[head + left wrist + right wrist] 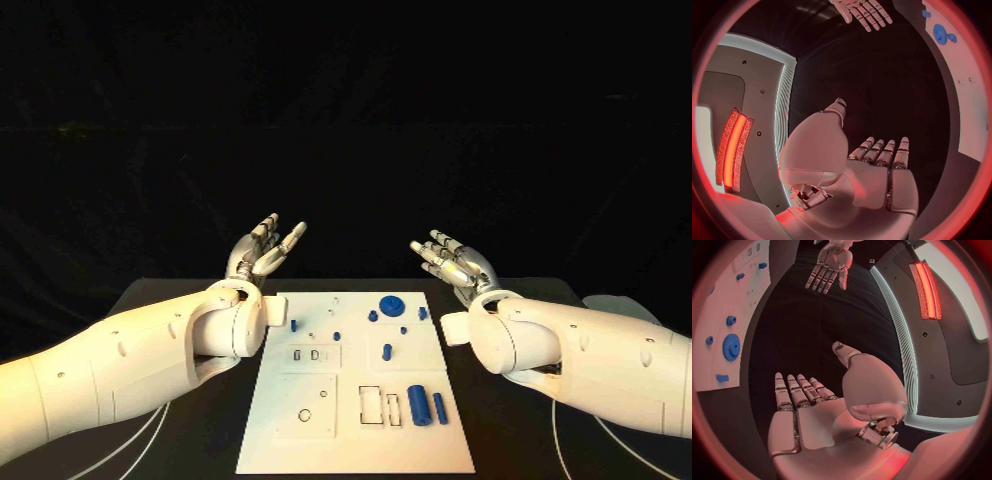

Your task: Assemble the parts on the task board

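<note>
Left hand: raised beyond the board's far left corner, fingers spread wide, holding nothing; its palm and straight fingers face the black cloth beyond the table in its own wrist view.
Right hand: raised beyond the board's far right corner, fingers apart, holding nothing; palm up and bare in its own wrist view.
Hands to each other: well apart, level with one another, each showing far off in the other's wrist view.
Table: black, under both arms.
Board: white plate lying flat between the 2 forearms, nearer the robot than both hands.
Gear: large blue wheel on the board's far part, near the right hand's wrist; seen too in the right wrist view.
Long pegs: 2 blue bars lying side by side on the board's near right part, the thicker just beside the thinner, to the left of the right forearm.
Slots: outlined cut-outs just beside the thick peg, on its side toward the left arm.
Small parts: several blue pieces scattered on the far half, one near the middle, one close to the left wrist.
</note>
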